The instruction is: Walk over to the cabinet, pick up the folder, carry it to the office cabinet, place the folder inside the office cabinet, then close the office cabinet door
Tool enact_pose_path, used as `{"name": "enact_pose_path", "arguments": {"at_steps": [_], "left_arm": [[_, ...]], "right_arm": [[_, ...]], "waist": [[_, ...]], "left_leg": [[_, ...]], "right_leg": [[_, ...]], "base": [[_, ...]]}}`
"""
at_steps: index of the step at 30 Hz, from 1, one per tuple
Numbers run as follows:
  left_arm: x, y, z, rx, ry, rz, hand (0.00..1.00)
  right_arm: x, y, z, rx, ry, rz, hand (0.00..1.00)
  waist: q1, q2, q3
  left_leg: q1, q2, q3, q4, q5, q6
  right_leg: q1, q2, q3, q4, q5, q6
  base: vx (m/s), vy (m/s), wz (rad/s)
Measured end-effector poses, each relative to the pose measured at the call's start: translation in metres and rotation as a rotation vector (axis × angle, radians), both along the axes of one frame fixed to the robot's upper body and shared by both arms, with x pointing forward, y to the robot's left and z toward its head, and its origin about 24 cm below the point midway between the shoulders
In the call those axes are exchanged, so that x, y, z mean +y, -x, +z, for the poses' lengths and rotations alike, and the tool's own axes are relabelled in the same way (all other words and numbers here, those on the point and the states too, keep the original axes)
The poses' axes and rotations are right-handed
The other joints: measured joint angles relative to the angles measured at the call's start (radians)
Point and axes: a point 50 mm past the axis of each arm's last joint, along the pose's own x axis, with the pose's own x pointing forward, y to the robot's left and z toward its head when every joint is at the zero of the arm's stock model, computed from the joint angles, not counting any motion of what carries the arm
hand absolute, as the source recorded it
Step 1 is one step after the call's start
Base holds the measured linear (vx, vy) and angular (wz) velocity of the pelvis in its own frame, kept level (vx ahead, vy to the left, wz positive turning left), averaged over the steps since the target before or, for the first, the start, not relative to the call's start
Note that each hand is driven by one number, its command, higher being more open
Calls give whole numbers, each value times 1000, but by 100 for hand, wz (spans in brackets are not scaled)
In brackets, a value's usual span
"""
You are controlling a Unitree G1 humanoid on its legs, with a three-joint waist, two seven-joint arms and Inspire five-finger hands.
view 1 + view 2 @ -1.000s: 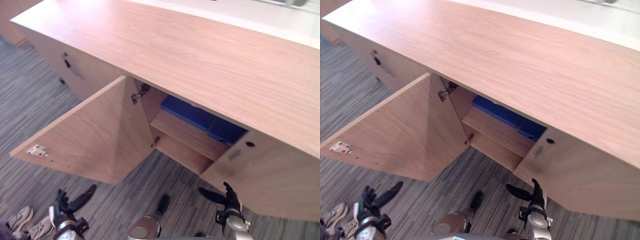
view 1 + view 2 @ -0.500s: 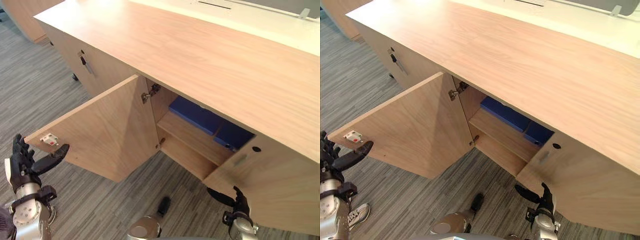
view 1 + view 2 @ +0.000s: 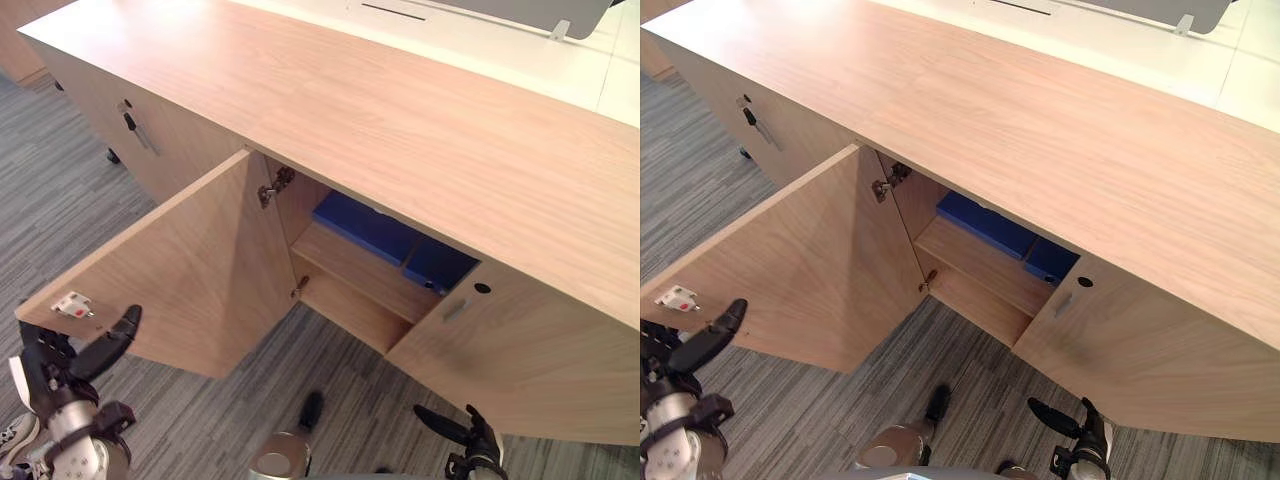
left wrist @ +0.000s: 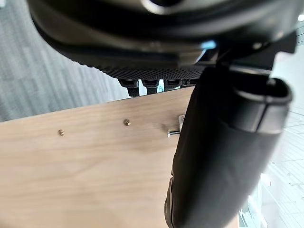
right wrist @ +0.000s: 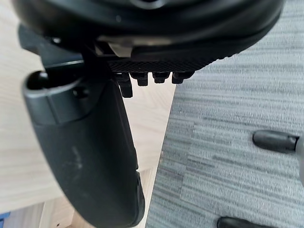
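Note:
The wooden office cabinet (image 3: 400,110) stands before me with its left door (image 3: 190,270) swung wide open. The blue folder (image 3: 368,225) lies flat on the upper shelf (image 3: 360,275) inside, partly hidden under the top. My left hand (image 3: 62,368) is open at the door's free upper corner, thumb pointing toward the edge below the white latch (image 3: 72,304). In the left wrist view the door panel (image 4: 71,166) sits just past the thumb. My right hand (image 3: 468,440) hangs open and holds nothing, low in front of the closed right door (image 3: 520,360).
A neighbouring cabinet door with a dark handle (image 3: 135,130) stands further left. A white desk surface (image 3: 480,40) runs behind the cabinet top. A person's light shoe (image 3: 12,438) rests on the grey striped carpet (image 3: 60,200) at the lower left.
My left hand has risen from low near the floor to the open door's free corner. The view has shifted. The door and folder have stayed put.

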Motion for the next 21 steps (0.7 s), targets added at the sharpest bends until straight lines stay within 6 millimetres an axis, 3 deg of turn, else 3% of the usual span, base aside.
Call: {"name": "enact_pose_path", "arguments": {"at_steps": [3,6,8,9,10,12,13,14,15,16,17,18,20,21], "left_arm": [[-21,8,-4,11,18,-55,100],[-39,12,-8,30,41,-122,100],[-51,12,-21,78,90,-162,100],[-60,13,-33,120,128,-184,100],[-68,16,-47,181,168,-206,100],[-78,21,-62,261,217,-236,100],[-85,19,-68,297,236,-279,100],[-88,18,-71,308,243,-298,100],[-97,17,-76,340,267,-349,100],[-103,16,-82,378,287,-375,100],[-103,15,-82,379,286,-378,100],[-113,10,-86,410,259,-471,100],[-141,5,-87,441,214,-636,100],[-151,-4,-88,450,187,-686,100]], "right_arm": [[5,4,-3,19,-14,5,100],[6,2,-3,17,-14,8,100],[6,-3,-2,10,-6,21,100],[8,-7,-1,3,-6,30,100],[8,-10,-1,5,3,43,100],[8,-16,1,-11,7,52,100],[12,-20,2,-23,1,64,100],[17,-22,2,-29,-9,70,100],[17,-27,3,-37,-6,85,100],[23,-35,5,-52,-13,114,100],[24,-35,5,-53,-14,116,100],[29,-39,7,-72,-14,150,100],[31,-38,7,-70,-17,150,100],[36,-38,6,-72,-30,150,100]], "waist": [[2,1,0],[2,7,1],[-1,5,4],[-5,0,7],[-13,0,8],[-40,16,7],[-71,1,15],[-85,-17,22],[-87,-14,23],[-102,-10,26],[-103,-10,26],[-125,-15,27],[-144,-18,24],[-167,-47,27]], "left_leg": [[-6,9,9,0,-1,-2],[-44,32,69,0,0,-5],[-79,35,101,8,-8,-18],[-100,27,131,37,0,-5],[-101,16,151,100,-43,9],[-73,9,189,11,-50,-9],[-85,-10,210,12,-70,-37],[-112,-27,220,59,-86,-34],[-129,-26,211,203,-125,80],[-82,-22,263,147,-152,49],[-79,-21,267,145,-152,48],[-42,-24,323,77,-145,39],[-6,-36,359,15,-137,21],[-2,-57,363,27,-151,8]], "right_leg": [[-15,3,4,18,-10,-14],[-71,5,22,54,-18,-3],[-121,1,57,67,-19,-3],[-148,-14,73,70,-18,-3],[-168,-30,99,71,-14,3],[-199,-31,166,74,-11,1],[-220,-48,203,74,-7,-16],[-232,-73,206,84,-2,-19],[-248,-80,234,103,2,-8],[-247,-77,295,88,11,-15],[-247,-77,297,87,11,-16],[-255,-79,336,70,25,-46],[-275,-60,359,80,87,-54],[-293,-89,379,89,80,-90]], "base": [[-126,6,0],[-151,26,-1],[-127,62,-9],[25,113,-26],[50,127,-29],[25,106,-14],[-50,123,12],[-7,137,-12],[65,132,-80],[86,126,-90],[74,107,-97],[28,146,-66],[-4,127,-56],[-9,89,-28]]}}
